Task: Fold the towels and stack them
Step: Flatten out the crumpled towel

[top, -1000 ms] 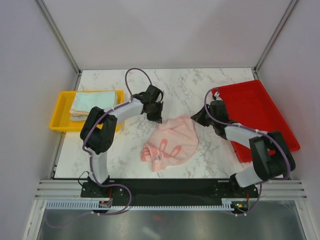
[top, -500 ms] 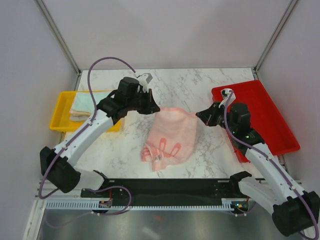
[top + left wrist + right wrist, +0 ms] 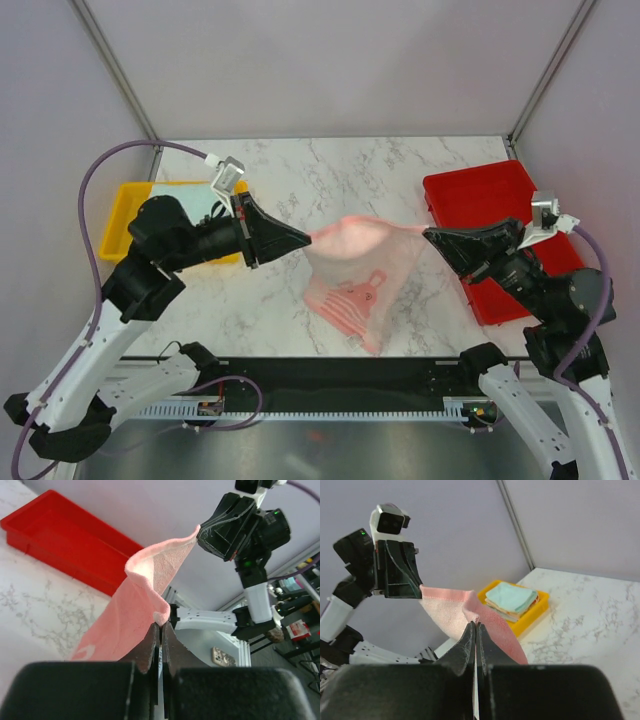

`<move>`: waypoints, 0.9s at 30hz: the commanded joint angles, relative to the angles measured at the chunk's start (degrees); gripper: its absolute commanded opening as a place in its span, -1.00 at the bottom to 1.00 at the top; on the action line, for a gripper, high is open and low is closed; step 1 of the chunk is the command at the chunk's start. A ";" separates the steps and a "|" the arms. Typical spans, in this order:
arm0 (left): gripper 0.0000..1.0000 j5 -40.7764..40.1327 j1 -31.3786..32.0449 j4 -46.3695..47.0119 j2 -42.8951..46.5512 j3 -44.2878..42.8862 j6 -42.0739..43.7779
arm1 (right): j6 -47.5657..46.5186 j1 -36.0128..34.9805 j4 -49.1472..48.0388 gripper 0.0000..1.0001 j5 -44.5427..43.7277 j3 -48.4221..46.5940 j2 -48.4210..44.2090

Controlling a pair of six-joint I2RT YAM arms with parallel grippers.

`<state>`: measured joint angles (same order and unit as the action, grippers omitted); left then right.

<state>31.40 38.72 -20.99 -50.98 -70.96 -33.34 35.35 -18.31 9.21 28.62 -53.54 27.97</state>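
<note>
A pink patterned towel (image 3: 362, 270) hangs in the air over the middle of the marble table, stretched between both arms. My left gripper (image 3: 305, 238) is shut on its left top corner; in the left wrist view the pink towel (image 3: 135, 610) rises from the left gripper's (image 3: 161, 625) closed tips. My right gripper (image 3: 428, 235) is shut on the right top corner, and the right wrist view shows the pink towel (image 3: 450, 607) pinched at the right gripper (image 3: 475, 625). Folded towels (image 3: 185, 205), mint green on top, lie stacked in the yellow tray (image 3: 118, 225).
A red tray (image 3: 480, 195) sits at the right side of the table, partly behind my right arm. The yellow tray (image 3: 540, 605) with its stack of towels (image 3: 512, 600) stands at the left edge. White walls and metal posts bound the table.
Both arms have lifted and moved apart, raising the pink towel off the table and stretching its top edge between them. It lay crumpled on the marble a second ago.
</note>
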 commanded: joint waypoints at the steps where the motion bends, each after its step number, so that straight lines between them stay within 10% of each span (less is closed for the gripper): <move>1: -0.95 4.37 0.22 7.45 2.46 1.61 -7.60 | 6.12 -0.24 -2.44 -1.00 2.06 -3.50 -1.85; 15: -0.95 -31.20 -3.29 -3.36 -14.13 -6.91 5.30 | -3.44 -0.24 -8.77 -1.00 -14.55 -5.88 22.18; 20: -0.95 -31.22 -16.99 -2.47 -27.13 -5.15 5.39 | -8.63 -0.15 -19.13 -1.00 -15.53 -7.98 39.06; 21: -0.95 -19.30 -18.40 10.84 -29.94 -6.11 4.18 | -8.63 -0.15 -21.15 -1.00 -14.74 -8.25 45.10; 27: -0.95 -8.41 -25.35 19.22 -52.97 -18.83 6.27 | -8.63 1.16 -36.43 -1.00 -12.37 -15.62 69.18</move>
<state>13.93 15.03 -11.53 -97.08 -81.76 -30.24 28.58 -18.20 -13.89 14.83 -63.46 89.65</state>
